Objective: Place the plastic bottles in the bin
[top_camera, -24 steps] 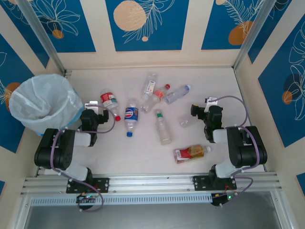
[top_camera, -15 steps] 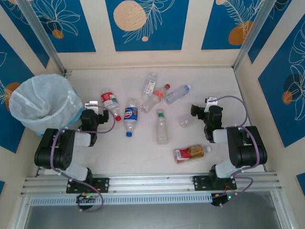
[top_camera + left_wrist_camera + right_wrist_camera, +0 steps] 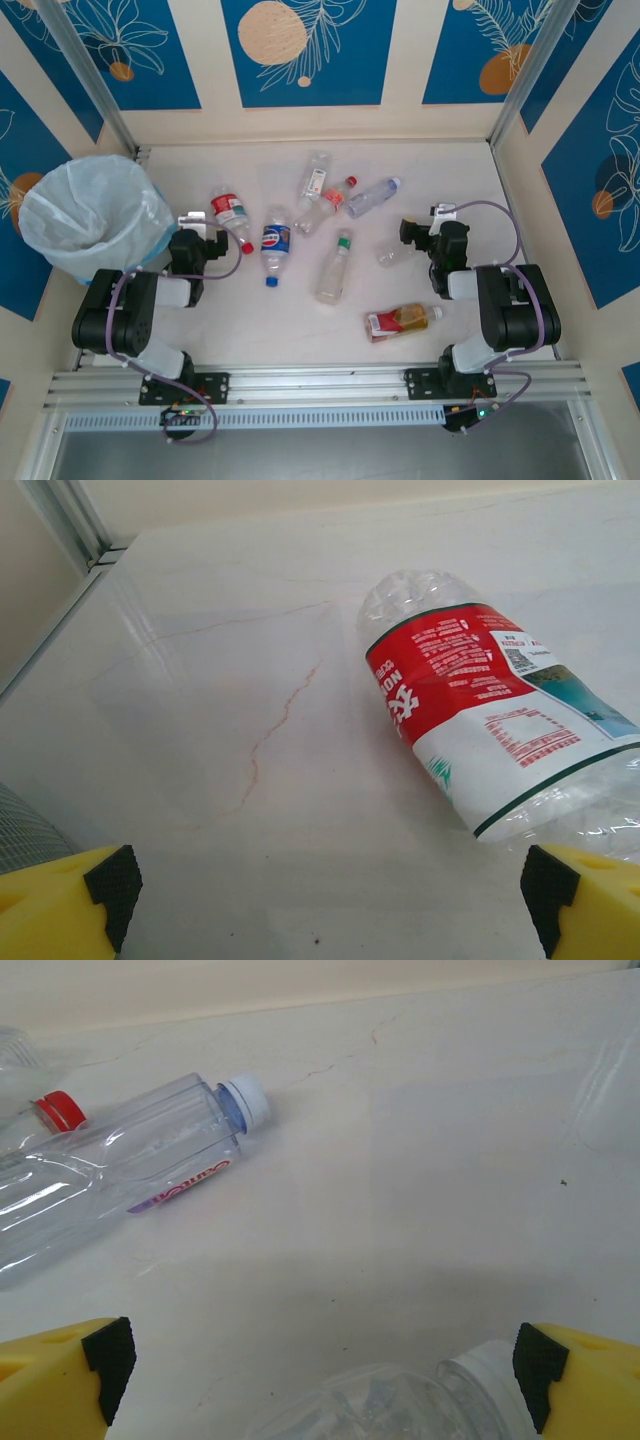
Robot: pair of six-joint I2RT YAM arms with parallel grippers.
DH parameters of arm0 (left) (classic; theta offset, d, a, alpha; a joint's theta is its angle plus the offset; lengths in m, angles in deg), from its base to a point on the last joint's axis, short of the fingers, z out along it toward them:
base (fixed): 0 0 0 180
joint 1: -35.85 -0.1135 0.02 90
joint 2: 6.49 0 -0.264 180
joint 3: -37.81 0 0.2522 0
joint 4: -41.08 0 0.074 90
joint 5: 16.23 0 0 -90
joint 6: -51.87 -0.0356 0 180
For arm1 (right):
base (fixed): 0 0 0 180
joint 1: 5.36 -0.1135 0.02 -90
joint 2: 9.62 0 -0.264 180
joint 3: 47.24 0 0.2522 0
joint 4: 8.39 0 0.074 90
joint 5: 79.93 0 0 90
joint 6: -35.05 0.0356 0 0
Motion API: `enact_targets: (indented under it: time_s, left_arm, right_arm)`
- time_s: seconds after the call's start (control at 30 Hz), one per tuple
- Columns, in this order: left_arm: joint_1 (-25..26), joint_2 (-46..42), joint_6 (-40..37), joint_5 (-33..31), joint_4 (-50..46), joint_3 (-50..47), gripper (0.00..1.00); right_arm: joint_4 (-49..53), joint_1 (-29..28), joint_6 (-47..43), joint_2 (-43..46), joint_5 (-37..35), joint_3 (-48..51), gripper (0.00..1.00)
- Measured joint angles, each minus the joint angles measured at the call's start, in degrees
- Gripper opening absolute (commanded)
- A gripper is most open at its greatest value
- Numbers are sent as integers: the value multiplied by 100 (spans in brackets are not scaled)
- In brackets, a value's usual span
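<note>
Between the spread, empty jaws of our left gripper lies bare table, the red-labelled bottle just beside; our right gripper gapes, also empty, at a white-capped bottle, presumably readied to straddle it. We count eight plastic bottles lying loose, all outside the one bin

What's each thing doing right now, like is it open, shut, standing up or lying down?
Bin: upright, bag open on top.
Red-label bottle: lying down, capped.
Pepsi bottle: lying down, capped.
Green-cap bottle: lying down, capped.
Amber bottle: lying down, partly full.
White-cap bottle: lying down, capped, looks empty.
Red-cap bottle: lying down, capped.
Left fingers: open, holding nothing.
Right fingers: open, holding nothing.
</note>
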Motion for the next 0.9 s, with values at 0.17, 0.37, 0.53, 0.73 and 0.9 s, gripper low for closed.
enact_targets:
  time_s: [0.17,0.37,0.53,0.73,0.9]
  left_arm:
    - [0,0,0,0,2,0,99]
    - [0,-11,-9,28,-24,0,99]
    - [0,-374,-20,48,-680,133,99]
    - [31,-1279,9,42,-1309,245,99]
    - [188,-1818,358,-205,-2288,595,99]
  right_arm:
    - [0,0,0,0,96,-2,100]
    - [2,0,-2,0,114,0,99]
    - [437,-35,-42,361,105,-4,99]
    - [1189,-72,74,1364,37,-50,100]
    - [2339,-83,616,2020,-131,-452,100]
